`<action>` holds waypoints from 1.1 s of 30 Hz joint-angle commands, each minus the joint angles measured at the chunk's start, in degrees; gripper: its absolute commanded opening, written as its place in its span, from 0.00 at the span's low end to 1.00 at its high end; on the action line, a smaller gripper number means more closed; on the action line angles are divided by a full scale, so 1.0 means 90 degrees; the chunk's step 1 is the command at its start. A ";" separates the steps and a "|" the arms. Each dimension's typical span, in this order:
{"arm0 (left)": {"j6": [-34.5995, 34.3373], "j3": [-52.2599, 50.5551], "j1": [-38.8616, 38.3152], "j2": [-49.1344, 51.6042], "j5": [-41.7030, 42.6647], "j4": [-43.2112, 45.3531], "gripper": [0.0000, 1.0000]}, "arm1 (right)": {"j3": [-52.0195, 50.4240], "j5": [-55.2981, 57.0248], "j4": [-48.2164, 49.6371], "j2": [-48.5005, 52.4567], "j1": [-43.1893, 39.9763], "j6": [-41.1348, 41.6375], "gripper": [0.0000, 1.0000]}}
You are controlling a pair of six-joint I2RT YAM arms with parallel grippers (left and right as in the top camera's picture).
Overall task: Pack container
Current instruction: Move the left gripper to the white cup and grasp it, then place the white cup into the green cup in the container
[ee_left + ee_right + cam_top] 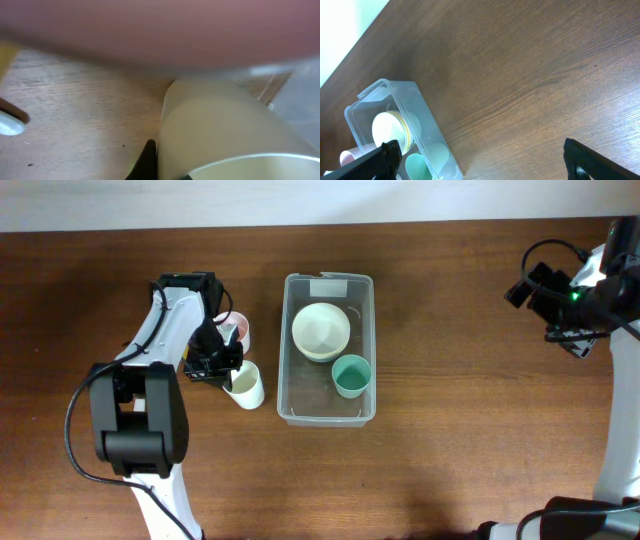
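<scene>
The clear container (365, 300) stands at the table's middle, with a cream bowl (321, 330) and a green cup (351, 375) inside it. Left of it are a pink cup (237, 330) and a cream cup (247, 387). My left gripper (225, 372) is at the cream cup's rim. In the left wrist view one finger of the left gripper (165, 167) presses the outside of the cream cup (225, 135), and the other finger is mostly hidden. My right gripper (560, 305) hangs open and empty at the far right. It also shows in the right wrist view (480, 155), well away from the container (422, 107).
The pink cup is a blur across the top of the left wrist view (160, 30). The wooden table (460, 440) stretches bare right of the container. A pale wall runs along the table's far edge (300, 200).
</scene>
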 commanded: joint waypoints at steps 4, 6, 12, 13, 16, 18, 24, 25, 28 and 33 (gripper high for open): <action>0.0053 0.0197 0.0017 -0.0372 0.0131 -0.0250 0.01 | 0.0066 0.0056 0.0019 -0.0036 -0.0012 0.0024 0.99; 0.0051 0.0357 0.0017 -0.0673 0.0131 -0.0325 0.01 | 0.0066 0.0056 0.0019 -0.0036 -0.0012 0.0024 0.99; 0.0049 0.1005 0.0015 -0.1741 0.0134 -0.0534 0.01 | 0.0066 0.0056 0.0019 -0.0036 -0.0010 0.0024 0.99; 0.0046 0.1100 0.0015 -0.1911 0.0138 -0.0554 0.01 | 0.0066 0.0056 0.0019 -0.0036 -0.0012 0.0024 0.99; -0.0102 0.1214 -0.0049 -0.2436 0.0155 -0.0525 0.01 | 0.0066 0.0056 0.0019 -0.0036 -0.0012 0.0024 0.99; -0.0119 0.1214 -0.0216 -0.2705 0.0260 -0.0508 0.01 | 0.0066 0.0056 0.0019 -0.0036 -0.0012 0.0024 0.99; -0.0117 0.1197 -0.1185 -0.2773 0.0226 -0.0260 0.01 | 0.0066 0.0056 0.0017 -0.0036 -0.0012 0.0024 0.99; -0.0114 0.1197 -0.1360 -0.2747 0.0160 -0.0175 0.01 | 0.0066 0.0056 0.0019 -0.0036 -0.0012 0.0024 0.99; -0.0117 0.1197 -0.1814 -0.2659 0.0061 0.0100 0.01 | 0.0066 0.0056 0.0019 -0.0036 -0.0012 0.0024 0.99; -0.0112 0.1197 -0.2450 -0.2382 0.0053 0.0593 0.01 | 0.0066 0.0056 0.0019 -0.0036 -0.0010 0.0024 0.99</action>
